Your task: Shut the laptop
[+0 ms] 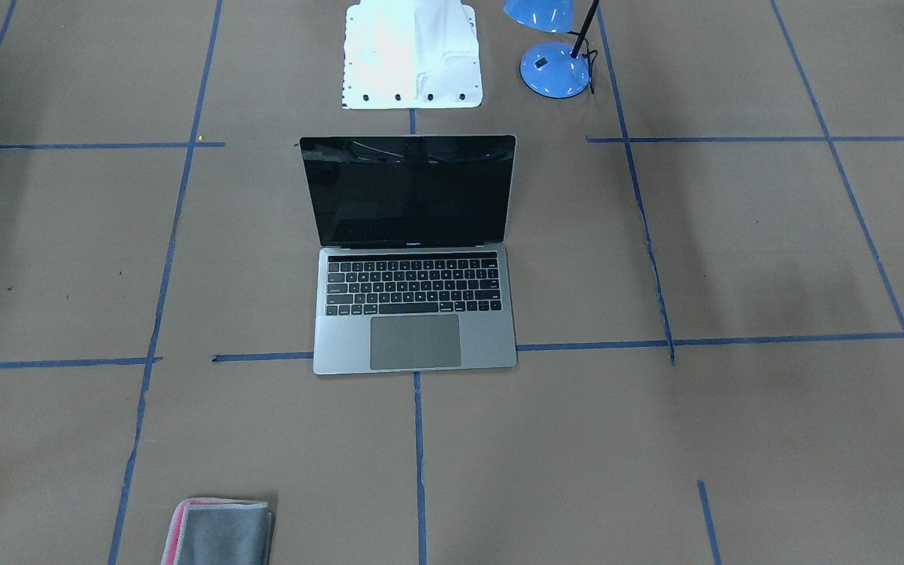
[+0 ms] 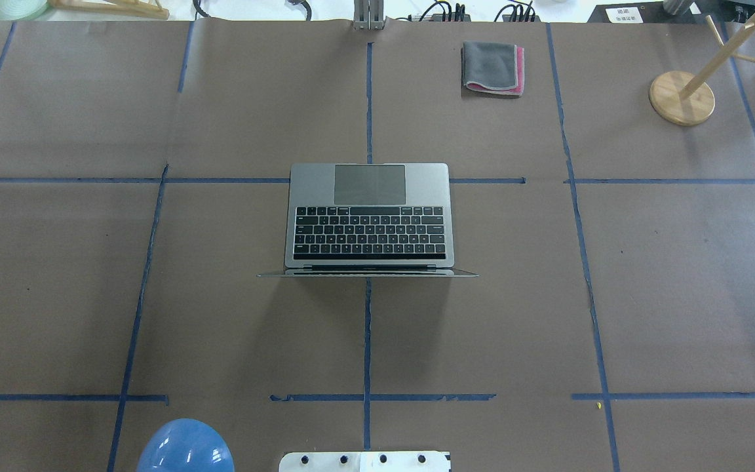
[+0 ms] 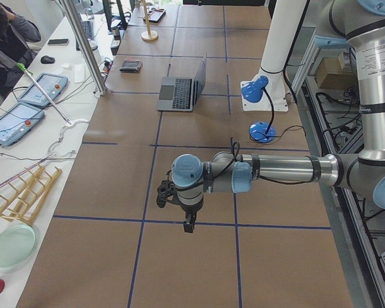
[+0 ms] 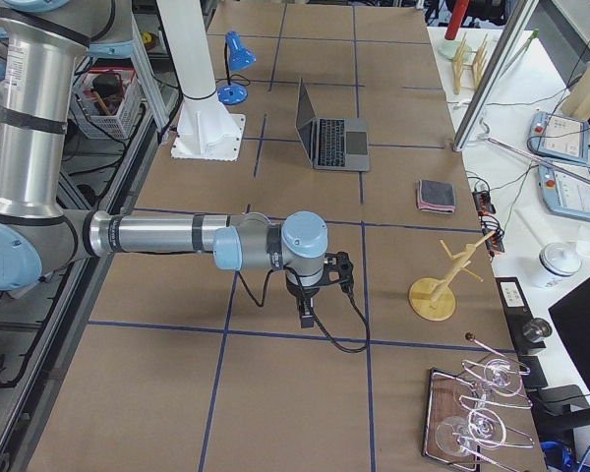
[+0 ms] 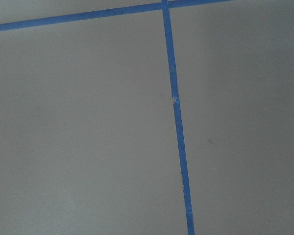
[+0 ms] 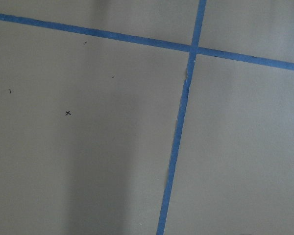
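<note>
The laptop (image 1: 414,337) is a slim grey one with black keys and stands open in the middle of the table, its dark screen upright and its lid towards the robot. It also shows in the overhead view (image 2: 369,223) and both side views (image 3: 179,93) (image 4: 332,138). My left gripper (image 3: 187,221) hangs over the table's left end, far from the laptop. My right gripper (image 4: 307,315) hangs over the right end, also far from it. Both point down, and I cannot tell whether they are open or shut. The wrist views show only brown paper and blue tape.
A blue desk lamp (image 1: 554,69) stands beside the white robot base (image 1: 413,55). A folded grey-and-pink cloth (image 2: 492,67) lies at the far edge. A wooden stand (image 2: 681,97) is at the far right. Operators' benches line the far side.
</note>
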### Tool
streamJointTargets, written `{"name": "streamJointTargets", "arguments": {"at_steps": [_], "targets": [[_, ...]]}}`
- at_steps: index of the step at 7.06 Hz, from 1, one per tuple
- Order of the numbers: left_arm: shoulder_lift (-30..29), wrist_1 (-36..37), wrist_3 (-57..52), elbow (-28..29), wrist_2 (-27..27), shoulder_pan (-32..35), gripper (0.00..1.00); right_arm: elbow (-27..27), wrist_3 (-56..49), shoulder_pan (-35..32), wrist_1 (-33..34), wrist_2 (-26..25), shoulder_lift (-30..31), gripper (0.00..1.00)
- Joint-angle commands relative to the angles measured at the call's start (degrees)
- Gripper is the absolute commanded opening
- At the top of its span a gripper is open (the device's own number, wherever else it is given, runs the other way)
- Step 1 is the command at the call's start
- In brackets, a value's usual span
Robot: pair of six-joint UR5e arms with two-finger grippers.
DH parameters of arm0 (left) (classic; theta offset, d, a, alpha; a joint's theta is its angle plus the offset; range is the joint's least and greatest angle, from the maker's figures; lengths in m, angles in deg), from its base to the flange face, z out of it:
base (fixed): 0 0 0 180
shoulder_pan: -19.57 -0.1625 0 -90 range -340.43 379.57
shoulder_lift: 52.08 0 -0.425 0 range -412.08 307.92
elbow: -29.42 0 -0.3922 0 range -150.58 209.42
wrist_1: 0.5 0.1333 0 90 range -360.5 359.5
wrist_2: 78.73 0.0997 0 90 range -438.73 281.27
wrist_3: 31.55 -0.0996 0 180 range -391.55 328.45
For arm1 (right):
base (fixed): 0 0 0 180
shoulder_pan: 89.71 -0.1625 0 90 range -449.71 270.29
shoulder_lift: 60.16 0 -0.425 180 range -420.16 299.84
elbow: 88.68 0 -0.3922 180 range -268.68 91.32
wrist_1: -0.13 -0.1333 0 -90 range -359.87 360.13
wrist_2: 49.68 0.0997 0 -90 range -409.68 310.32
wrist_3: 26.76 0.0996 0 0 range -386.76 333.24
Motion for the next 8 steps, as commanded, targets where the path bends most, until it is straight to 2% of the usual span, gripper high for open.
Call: {"name": "streamJointTargets", "arguments": {"at_steps": [1,2,3,4,5,7,8], "targets": [[-4.02,-0.60,0.36,-0.44,-0.34,0.00,1.00,0.55,-0.43,0.08,-3.51,0.01,-0.30,1.00],[-8.74,-2.96,0.28,1.30,-0.25,-0.09,1.00,0.47,0.26,0.17,-9.03,0.09,0.13,1.00],[-10.44,-3.24,0.45,1.84,-0.60,-0.09,1.00,0.55,1.22,0.87,-9.69,0.70,0.05,1.00],[-10.55,-3.25,0.28,1.76,-0.87,-0.44,1.00,0.99,4.45,2.79,-10.13,0.71,-0.21,1.00],[-10.72,-4.20,0.37,2.02,-0.96,-2.44,1.00,1.60,10.75,5.68,-13.36,0.71,-0.21,1.00],[-10.03,-9.89,0.54,2.02,-2.44,-7.44,1.00,1.43,29.00,12.97,-27.47,0.62,-0.04,1.00],[-9.93,-10.53,2.72,1.84,-2.54,-9.82,1.00,1.34,36.14,16.49,-32.93,0.62,0.05,1.00]]}}
